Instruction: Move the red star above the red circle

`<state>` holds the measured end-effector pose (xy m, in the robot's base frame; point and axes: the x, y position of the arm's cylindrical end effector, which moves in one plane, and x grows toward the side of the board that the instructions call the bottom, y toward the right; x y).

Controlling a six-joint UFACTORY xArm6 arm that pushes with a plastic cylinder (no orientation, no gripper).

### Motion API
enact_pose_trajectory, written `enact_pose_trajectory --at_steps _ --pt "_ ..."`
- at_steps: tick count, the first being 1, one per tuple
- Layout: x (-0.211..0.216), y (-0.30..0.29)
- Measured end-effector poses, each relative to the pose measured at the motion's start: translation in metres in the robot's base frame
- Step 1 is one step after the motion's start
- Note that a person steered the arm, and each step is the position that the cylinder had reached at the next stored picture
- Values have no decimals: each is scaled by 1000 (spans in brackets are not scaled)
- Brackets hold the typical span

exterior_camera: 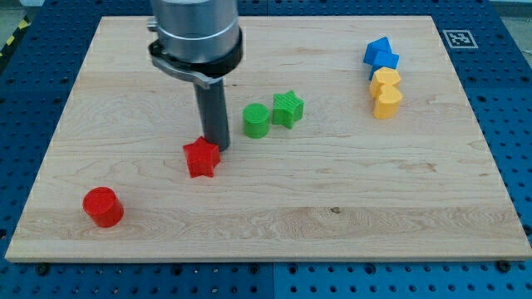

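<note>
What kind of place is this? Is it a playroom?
Probably a robot lab, not a playroom. A wooden board lies on a blue table with rows of holes, there is a square code sticker just outside the board's corner, and my tip touches the red star.

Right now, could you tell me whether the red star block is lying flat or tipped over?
Flat: the red star block shows its star-shaped face upward on the wooden board, with my tip beside it.

Setting: robotics lab bench
Base: blue perforated mounting plate point(499, 100)
Work surface: pale wooden board point(332, 208)
Marker: printed fiducial tag point(458, 38) at the board's top-right corner
</note>
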<state>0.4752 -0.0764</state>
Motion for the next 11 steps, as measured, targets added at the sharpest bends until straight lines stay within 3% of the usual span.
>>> enact_pose_trajectory --at_steps 2,4,7,9,11 --pt "31 49" --pt "33 -17" --pt "9 -34" --pt "11 -94" --pt "0 -103"
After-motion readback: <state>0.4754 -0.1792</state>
